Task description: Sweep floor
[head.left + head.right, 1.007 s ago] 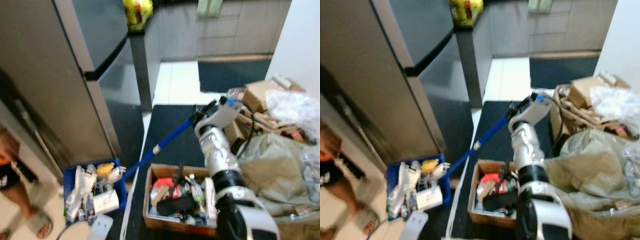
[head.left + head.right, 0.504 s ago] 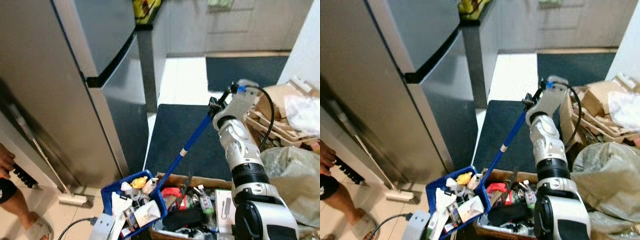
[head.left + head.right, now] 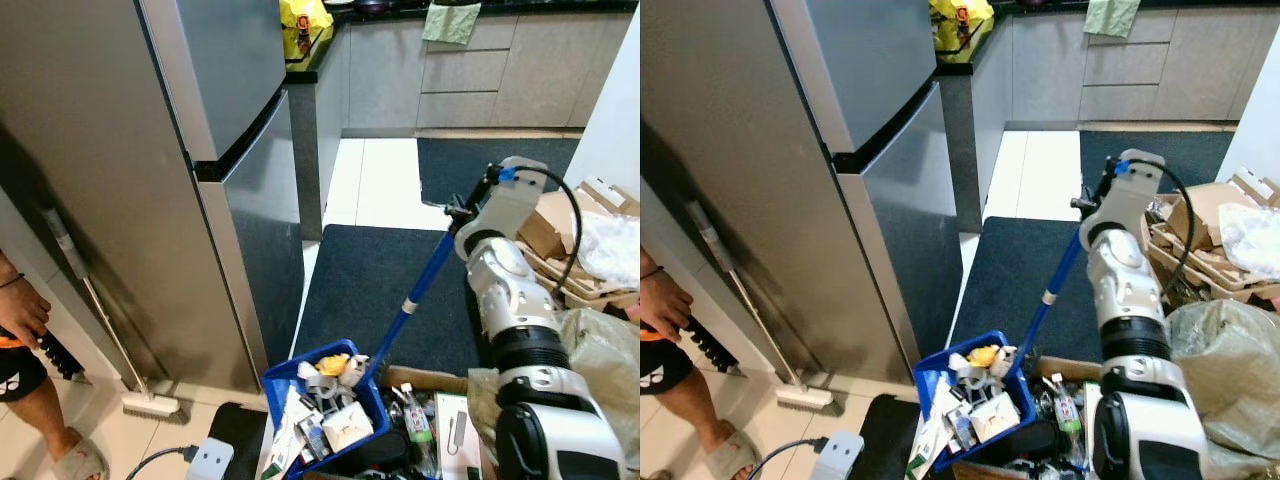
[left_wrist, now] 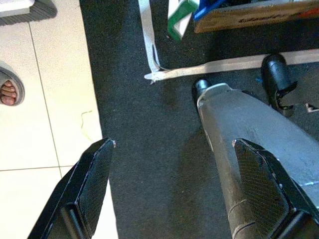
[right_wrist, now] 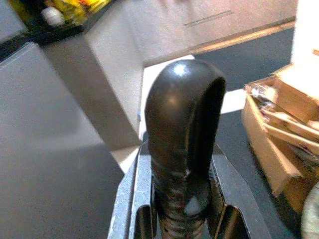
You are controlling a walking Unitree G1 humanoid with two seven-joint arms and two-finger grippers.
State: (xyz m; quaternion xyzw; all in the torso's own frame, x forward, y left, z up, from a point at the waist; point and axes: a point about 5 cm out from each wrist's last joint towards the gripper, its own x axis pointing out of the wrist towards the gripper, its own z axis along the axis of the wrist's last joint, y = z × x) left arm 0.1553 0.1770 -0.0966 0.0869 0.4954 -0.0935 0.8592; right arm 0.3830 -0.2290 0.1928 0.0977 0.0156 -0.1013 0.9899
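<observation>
the right arm is reaching forward with its right gripper [image 3: 468,208] clamping the rounded black end [image 5: 183,149] of the blue dustpan handle [image 3: 418,290], which is slanting down to the blue plastic pan [image 3: 325,410], while the left gripper [image 4: 169,199] is hanging spread wide over dark carpet [image 4: 149,124], gripping nothing.

- Right arm [image 3: 510,300] rises from the lower frame edge, bent at the elbow, wrist reaching forward.
- Right hand [image 3: 462,208] is clamped round a dark handle end [image 5: 182,149].
- Left hand [image 4: 169,184] points down, fingers [image 4: 92,184] spread wide apart.
</observation>
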